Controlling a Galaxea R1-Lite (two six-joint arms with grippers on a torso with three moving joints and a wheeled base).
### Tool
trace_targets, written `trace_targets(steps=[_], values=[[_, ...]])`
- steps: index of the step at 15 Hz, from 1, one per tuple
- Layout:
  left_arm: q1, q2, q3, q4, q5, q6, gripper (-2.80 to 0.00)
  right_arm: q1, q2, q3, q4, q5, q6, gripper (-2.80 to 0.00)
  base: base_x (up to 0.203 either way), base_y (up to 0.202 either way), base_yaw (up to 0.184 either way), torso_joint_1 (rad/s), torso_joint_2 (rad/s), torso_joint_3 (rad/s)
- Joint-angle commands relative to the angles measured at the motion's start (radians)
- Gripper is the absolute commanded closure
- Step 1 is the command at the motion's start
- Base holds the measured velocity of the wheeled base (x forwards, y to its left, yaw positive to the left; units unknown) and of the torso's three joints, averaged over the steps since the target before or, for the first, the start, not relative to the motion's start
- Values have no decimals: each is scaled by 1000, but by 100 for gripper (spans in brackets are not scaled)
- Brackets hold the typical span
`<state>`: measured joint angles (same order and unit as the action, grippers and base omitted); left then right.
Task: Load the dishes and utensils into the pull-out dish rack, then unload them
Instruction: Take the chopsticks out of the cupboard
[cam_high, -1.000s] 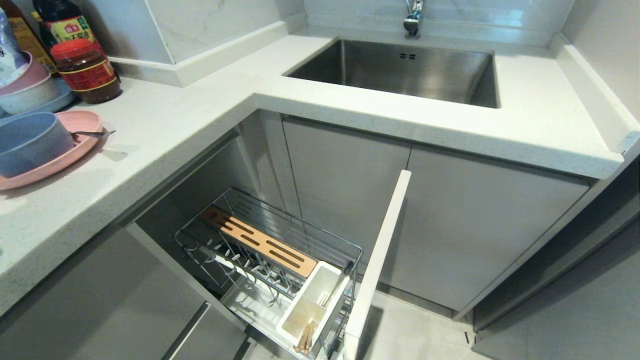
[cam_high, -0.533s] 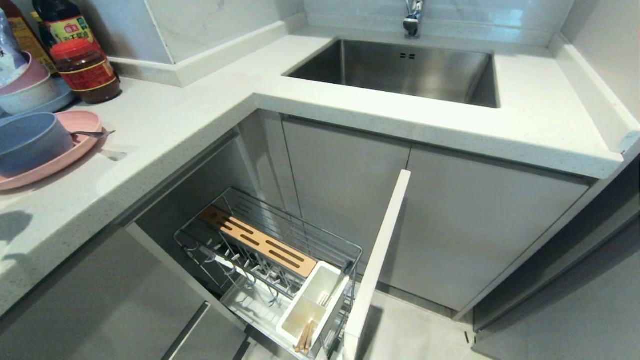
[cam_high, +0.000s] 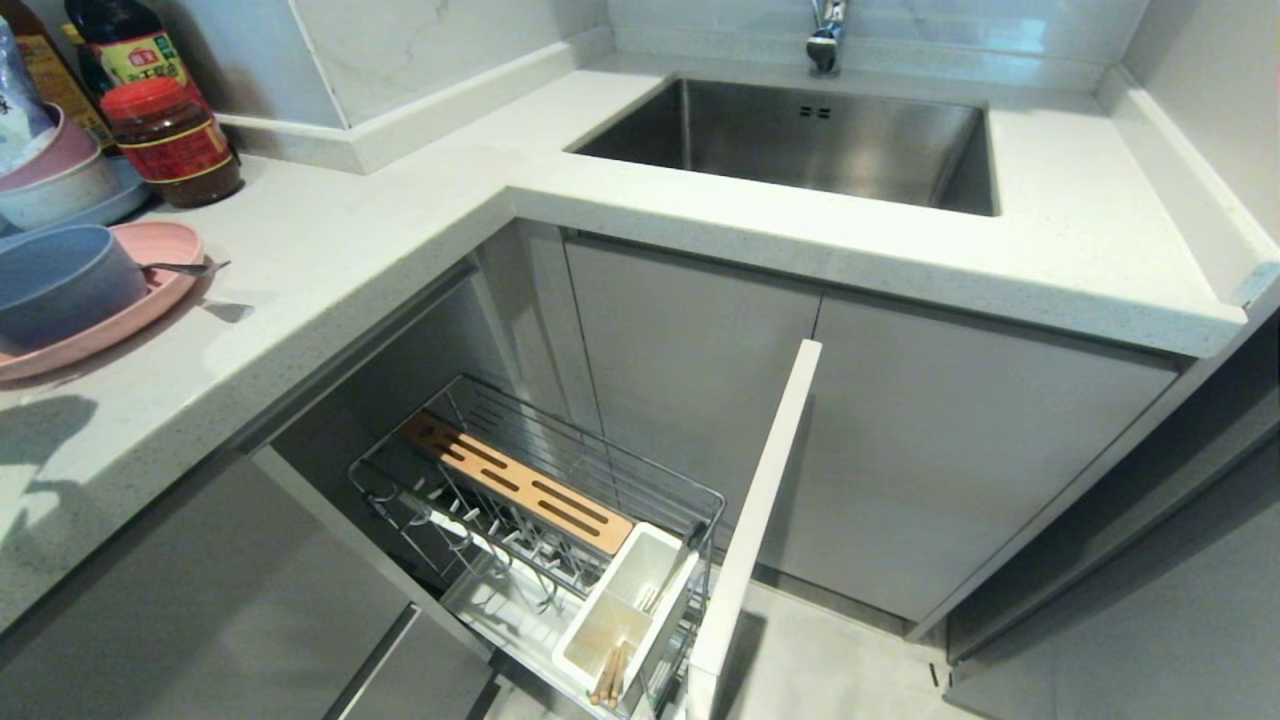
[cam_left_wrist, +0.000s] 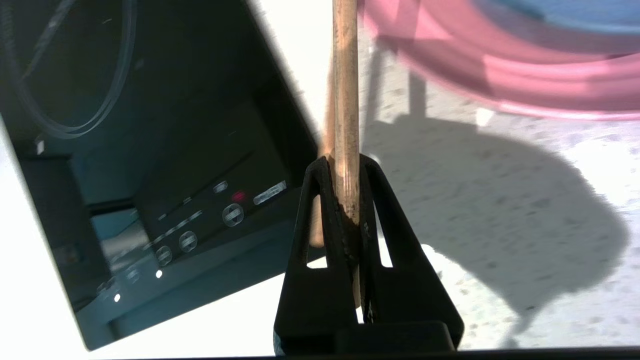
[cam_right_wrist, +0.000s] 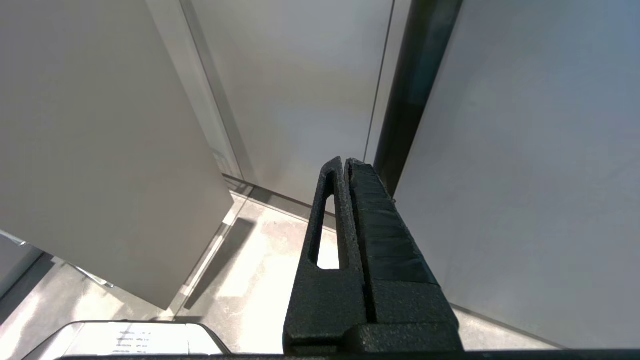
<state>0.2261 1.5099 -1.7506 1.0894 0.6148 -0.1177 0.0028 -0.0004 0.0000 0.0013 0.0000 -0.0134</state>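
Note:
My left gripper is out of the head view; in the left wrist view it is shut on the wooden chopsticks, which stick out past its fingertips over the white counter. The pink plate with the blue-grey bowl lies just beyond them. In the head view the plate and bowl sit at the counter's left edge, with a metal utensil handle resting on the plate. The pull-out dish rack stands open below, and wooden sticks lie in its white utensil box. My right gripper hangs shut and parked.
A black cooktop lies beside the left gripper. Stacked bowls, a jar and bottles stand at the back left. The sink is at the back. The rack's pale cabinet front juts out over the floor.
A shadow at the counter's lower left has grown and spread toward the plate. The rack, dishes and right arm have not moved.

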Motion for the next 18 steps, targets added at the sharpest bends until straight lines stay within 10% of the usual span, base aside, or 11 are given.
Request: trace_targets(steps=[1, 16, 17, 18], values=[[-11, 14, 0, -5, -3, 0, 0, 0, 0, 0, 0, 0, 0, 0, 0, 0, 0, 0, 0, 0], [-17, 26, 3, -37, -17, 12, 0, 0, -1, 0, 0, 0, 0, 0, 0, 0, 0, 0, 0, 0], [-17, 26, 5, -37, -17, 12, -280, 0, 0, 0, 0, 0, 0, 0, 0, 0, 0, 0, 0, 0], [-17, 26, 5, -37, -18, 13, -280, 0, 0, 0, 0, 0, 0, 0, 0, 0, 0, 0, 0, 0]])
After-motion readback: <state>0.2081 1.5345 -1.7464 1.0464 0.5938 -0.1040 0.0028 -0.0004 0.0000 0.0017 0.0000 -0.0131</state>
